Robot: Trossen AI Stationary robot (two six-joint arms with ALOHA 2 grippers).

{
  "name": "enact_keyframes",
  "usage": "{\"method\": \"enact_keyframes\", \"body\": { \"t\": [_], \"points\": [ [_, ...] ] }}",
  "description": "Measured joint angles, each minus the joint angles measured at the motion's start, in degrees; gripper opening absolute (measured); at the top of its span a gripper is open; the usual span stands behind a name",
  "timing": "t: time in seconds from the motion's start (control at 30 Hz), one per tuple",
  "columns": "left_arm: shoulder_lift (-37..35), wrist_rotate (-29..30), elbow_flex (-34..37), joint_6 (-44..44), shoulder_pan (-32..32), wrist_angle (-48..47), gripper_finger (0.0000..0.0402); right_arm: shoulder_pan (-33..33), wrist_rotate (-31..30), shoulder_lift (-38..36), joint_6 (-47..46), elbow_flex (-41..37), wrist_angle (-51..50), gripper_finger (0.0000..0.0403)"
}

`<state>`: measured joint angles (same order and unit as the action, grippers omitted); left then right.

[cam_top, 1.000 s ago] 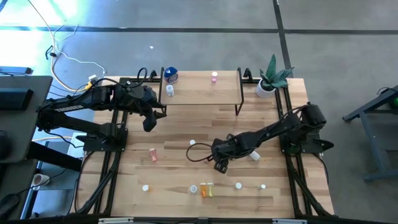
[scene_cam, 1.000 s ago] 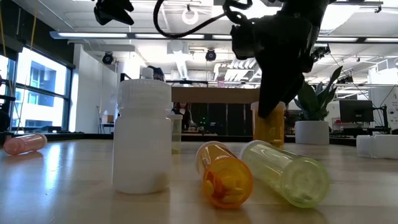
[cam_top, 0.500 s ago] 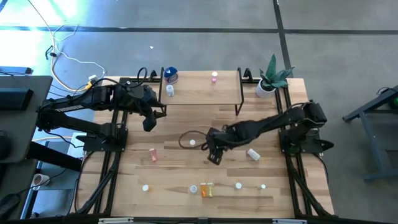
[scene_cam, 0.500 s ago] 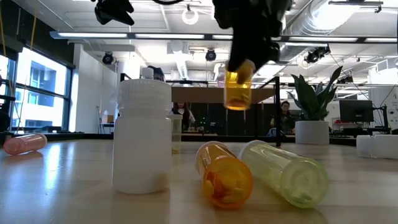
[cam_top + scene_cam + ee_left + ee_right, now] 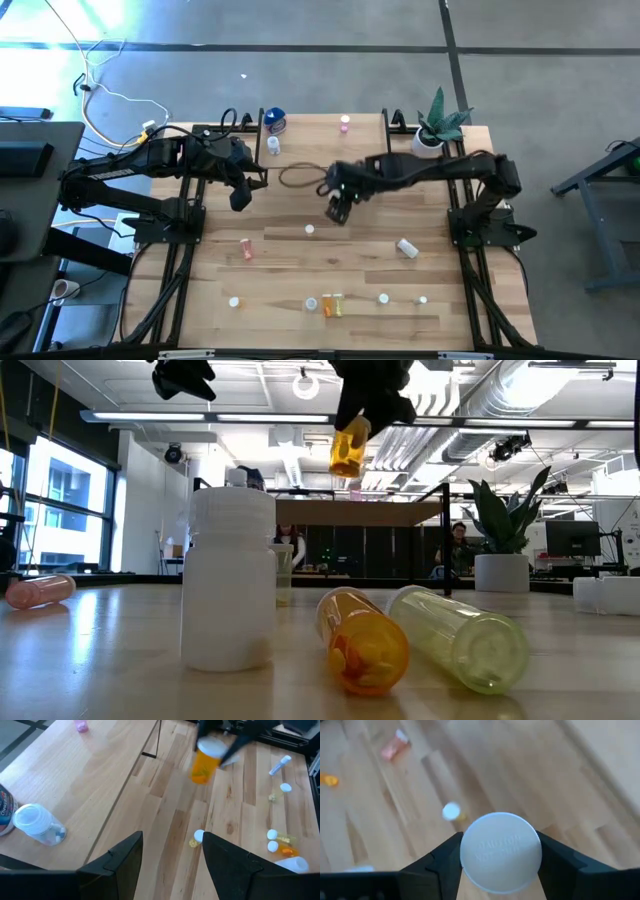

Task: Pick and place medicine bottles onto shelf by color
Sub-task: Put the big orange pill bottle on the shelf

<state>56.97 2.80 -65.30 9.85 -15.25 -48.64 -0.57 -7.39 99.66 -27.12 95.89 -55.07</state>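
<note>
My right gripper [image 5: 337, 209] is shut on an orange medicine bottle [image 5: 348, 448] with a white cap, high above the table in front of the shelf [image 5: 320, 150]. On the shelf stand a blue-topped bottle [image 5: 274, 121], a clear white-capped one [image 5: 272, 146] and a pink one [image 5: 344, 124]. My left gripper [image 5: 240, 198] hangs open by the shelf's left end, touching nothing. More bottles lie on the table: a pink one [image 5: 246, 248], a white one [image 5: 407, 248] and an orange one [image 5: 333, 305]. My right gripper pinches the orange bottle at its white cap [image 5: 466, 854], one finger on each side of the cap's rim. The fingers come from above, slanting down. The bottle's orange body [image 5: 204, 766] hangs tilted below the fingers, lifted clear of the table.
A potted plant [image 5: 438, 125] stands at the far right corner beside the shelf. Several small bottles sit in a row near the table's front edge [image 5: 383, 298]. A small white-capped yellowish bottle [image 5: 309, 230] stands on the table below my right gripper.
My right gripper has risen and swung toward the far edge and the shelf, carrying the orange bottle. The bottle stood on the table a second ago and now hangs tilted, well clear of it.
</note>
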Motion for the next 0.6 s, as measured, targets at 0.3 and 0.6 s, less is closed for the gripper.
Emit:
{"method": "enact_keyframes", "body": {
  "t": [0.3,0.6],
  "points": [
    [0.0,0.0,0.0,0.0,0.0,0.0,0.0194,-8.9,-1.2,0.0,7.7,9.3,-7.0,0.0198],
    [0.0,0.0,0.0,0.0,0.0,0.0,0.0194,-17.5,-1.3,0.0,16.8,16.7,-9.1,0.0198]
  ]
}}
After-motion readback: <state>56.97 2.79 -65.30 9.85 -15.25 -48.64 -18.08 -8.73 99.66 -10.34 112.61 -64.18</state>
